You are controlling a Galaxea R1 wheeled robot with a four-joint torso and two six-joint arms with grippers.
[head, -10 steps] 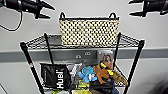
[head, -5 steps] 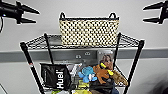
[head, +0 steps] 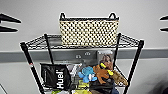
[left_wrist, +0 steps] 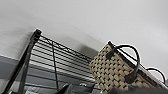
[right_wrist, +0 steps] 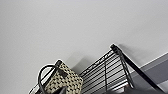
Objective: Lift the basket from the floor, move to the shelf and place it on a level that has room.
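Grey wall behind | basket (head: 88, 32) sits on shelf (head: 37, 42) top level | head view adds toys (head: 100, 72) below | both claws (head: 8, 22) spread open, empty

The rectangular woven basket (head: 88, 32) showed a cream-and-dark chequered weave with a black rim and black loop handles. The wire rack shelf (head: 32, 67) was black. A black pouch (head: 55, 76) carried white lettering beside a blue soft toy (head: 87, 74) and a brown soft toy (head: 103, 72) with yellow patches.
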